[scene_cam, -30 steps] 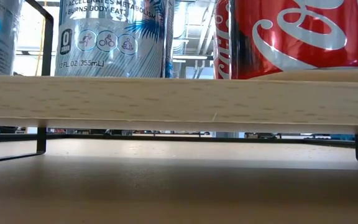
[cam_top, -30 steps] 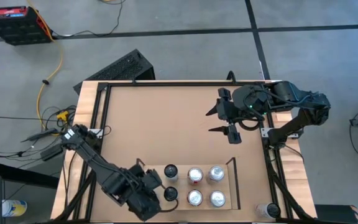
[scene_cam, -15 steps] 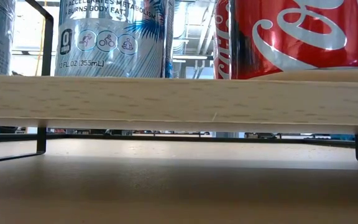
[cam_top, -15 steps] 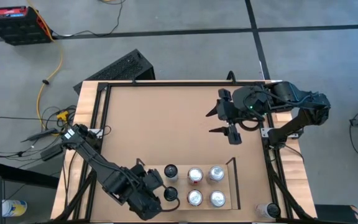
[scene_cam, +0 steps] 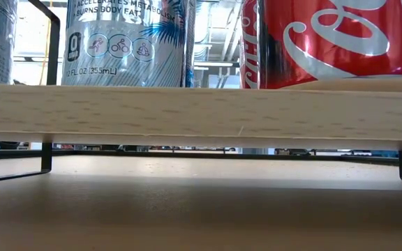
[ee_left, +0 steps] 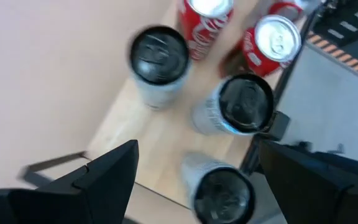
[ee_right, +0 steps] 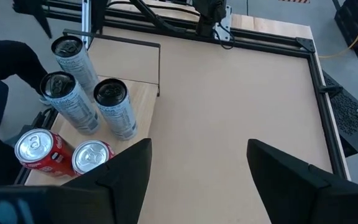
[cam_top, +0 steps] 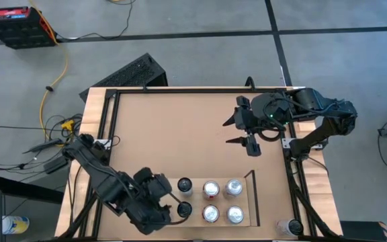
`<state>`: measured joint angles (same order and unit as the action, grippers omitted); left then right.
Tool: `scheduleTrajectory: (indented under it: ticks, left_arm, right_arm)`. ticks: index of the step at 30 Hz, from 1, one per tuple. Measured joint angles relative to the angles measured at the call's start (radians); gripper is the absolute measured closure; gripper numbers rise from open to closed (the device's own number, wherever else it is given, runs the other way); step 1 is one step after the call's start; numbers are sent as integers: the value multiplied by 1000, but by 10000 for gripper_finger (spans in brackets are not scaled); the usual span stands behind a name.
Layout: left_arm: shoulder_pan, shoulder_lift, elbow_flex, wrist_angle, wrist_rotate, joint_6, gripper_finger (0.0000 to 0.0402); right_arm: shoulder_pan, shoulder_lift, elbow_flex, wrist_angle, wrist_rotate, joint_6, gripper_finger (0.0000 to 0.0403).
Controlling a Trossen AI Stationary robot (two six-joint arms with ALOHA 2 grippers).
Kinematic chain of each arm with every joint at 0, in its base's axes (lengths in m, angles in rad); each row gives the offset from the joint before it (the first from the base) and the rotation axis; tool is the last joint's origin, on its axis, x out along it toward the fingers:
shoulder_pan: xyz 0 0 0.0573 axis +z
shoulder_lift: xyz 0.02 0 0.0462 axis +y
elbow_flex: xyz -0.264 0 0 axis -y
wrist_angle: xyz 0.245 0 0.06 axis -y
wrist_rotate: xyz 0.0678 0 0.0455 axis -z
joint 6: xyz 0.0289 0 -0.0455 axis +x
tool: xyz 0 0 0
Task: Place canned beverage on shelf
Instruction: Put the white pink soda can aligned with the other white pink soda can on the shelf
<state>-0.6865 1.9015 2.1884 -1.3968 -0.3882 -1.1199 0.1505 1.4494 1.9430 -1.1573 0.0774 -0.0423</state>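
The shelf (cam_top: 222, 202), a pale wood board with black end rails, stands at the table's near edge and carries several upright cans. Slim black-topped cans (ee_left: 159, 53) (ee_left: 246, 102) and red cans (ee_left: 275, 37) stand on their bases on the board (ee_left: 148, 137). My left gripper (cam_top: 175, 202) hovers open at the shelf's left end. In the left wrist view its fingers stand wide on either side of a third black-topped can (ee_left: 219, 196), above it and apart from it. My right gripper (cam_top: 232, 131) waits open over the table's far right part.
The low view shows the shelf board (scene_cam: 201, 111) edge-on with a silver-blue can (scene_cam: 128, 42) and a red can (scene_cam: 333, 38) on it. One more can (cam_top: 289, 228) stands inside the table's near right corner. Bare tabletop (ee_right: 229, 93) lies between the shelf and my right gripper (ee_right: 197, 180).
My left gripper has risen, staying open. The cans keep their places on the shelf.
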Motion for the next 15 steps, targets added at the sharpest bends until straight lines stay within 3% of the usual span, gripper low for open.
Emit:
scheduleTrajectory:
  ticks: [8,15]
  left_arm:
    - [0,1,73,-119,-45,80,86]
    - [-2,-28,124,-176,-76,274,86]
  right_arm:
    - [8,0,0,-1,1,66,117]
    - [93,42,0,-45,4,246,117]
